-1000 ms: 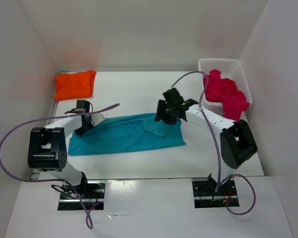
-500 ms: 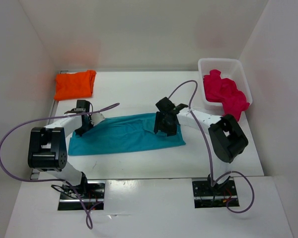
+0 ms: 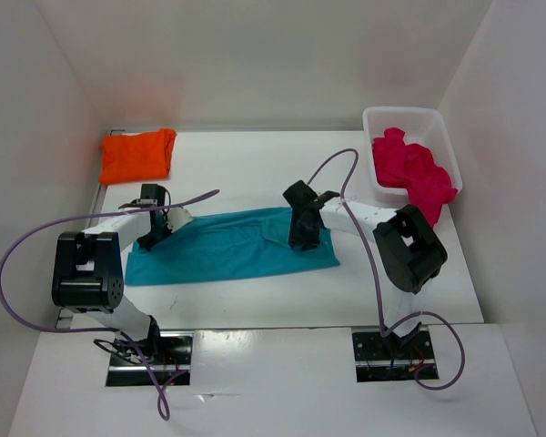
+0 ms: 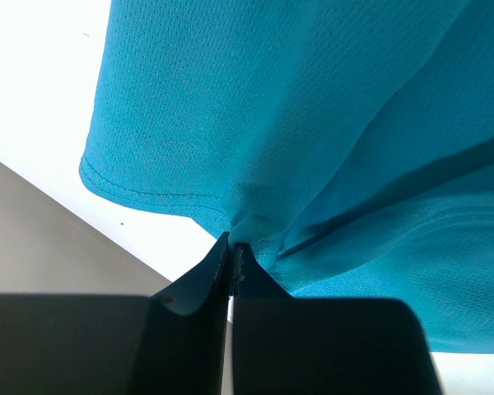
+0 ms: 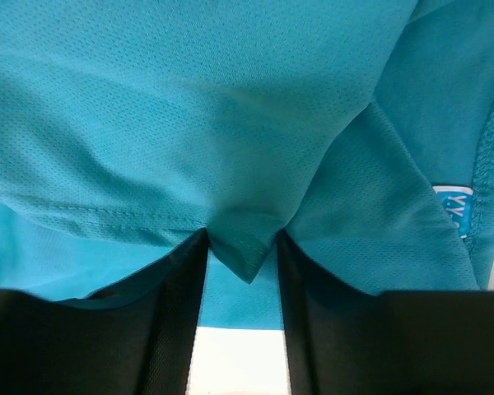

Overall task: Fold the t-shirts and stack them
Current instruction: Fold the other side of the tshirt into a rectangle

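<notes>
**Top external first: both grippers at the teal t-shirt**

Top external: the teal t-shirt (image 3: pixel 227 248) lies folded into a long strip on the table (image 3: pixel 255 168) between the arms. The left gripper (image 3: pixel 149 239) is at its left edge and the right gripper (image 3: pixel 302 240) is near its right end. The orange t-shirt (image 3: pixel 138 155) lies folded at the far left. The pink-red t-shirt (image 3: pixel 414 171) is heaped in the basket (image 3: pixel 400 113).

Left wrist: the left gripper (image 4: pixel 230 247) is closed tight, pinching teal cloth by the hem.

Right wrist: the right gripper (image 5: pixel 240 243) is partway open with a fold of hem between its fingers. Whether it is clamping the fold, I cannot tell.
</notes>
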Tool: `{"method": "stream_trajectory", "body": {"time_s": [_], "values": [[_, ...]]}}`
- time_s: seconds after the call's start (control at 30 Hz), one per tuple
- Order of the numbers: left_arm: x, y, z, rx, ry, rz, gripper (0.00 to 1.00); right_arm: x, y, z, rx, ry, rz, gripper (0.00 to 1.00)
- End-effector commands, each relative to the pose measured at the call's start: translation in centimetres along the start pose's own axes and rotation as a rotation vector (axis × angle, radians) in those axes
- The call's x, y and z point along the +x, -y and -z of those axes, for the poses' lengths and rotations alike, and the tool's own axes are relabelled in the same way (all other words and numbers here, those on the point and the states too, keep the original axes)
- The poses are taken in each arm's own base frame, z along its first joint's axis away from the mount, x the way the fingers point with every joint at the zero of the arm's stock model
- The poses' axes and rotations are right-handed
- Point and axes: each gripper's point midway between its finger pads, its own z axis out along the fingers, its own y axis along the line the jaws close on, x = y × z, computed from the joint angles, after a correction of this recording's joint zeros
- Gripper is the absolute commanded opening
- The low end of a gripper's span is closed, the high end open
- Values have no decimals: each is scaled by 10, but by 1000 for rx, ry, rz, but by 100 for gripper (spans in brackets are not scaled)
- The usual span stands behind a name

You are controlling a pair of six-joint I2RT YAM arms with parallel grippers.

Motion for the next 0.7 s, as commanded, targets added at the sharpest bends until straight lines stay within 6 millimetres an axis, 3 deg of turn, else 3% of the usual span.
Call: {"method": "stream_trajectory", "body": {"time_s": [0.0, 0.1, 0.13, 0.3, 0.53, 0.67], "values": [[-4, -4, 3, -2, 5, 20, 2, -17, -8, 6, 5, 62, -1, 41], [-4, -4, 3, -2, 5, 20, 2, -16, -7, 9, 5, 62, -1, 28], [-4, -4, 3, -2, 5, 20, 2, -18, -8, 12, -2, 68, -2, 19], [-2, -1, 2, 5, -1, 18, 2, -20, -5, 23, 8, 84, -12, 0], [-1, -5, 2, -14, -11, 11, 2, -16, 3, 46, 8, 97, -13, 0], [1, -18, 5, -74, -33, 32, 2, -2, 33, 55, 42, 79, -75, 0]]}}
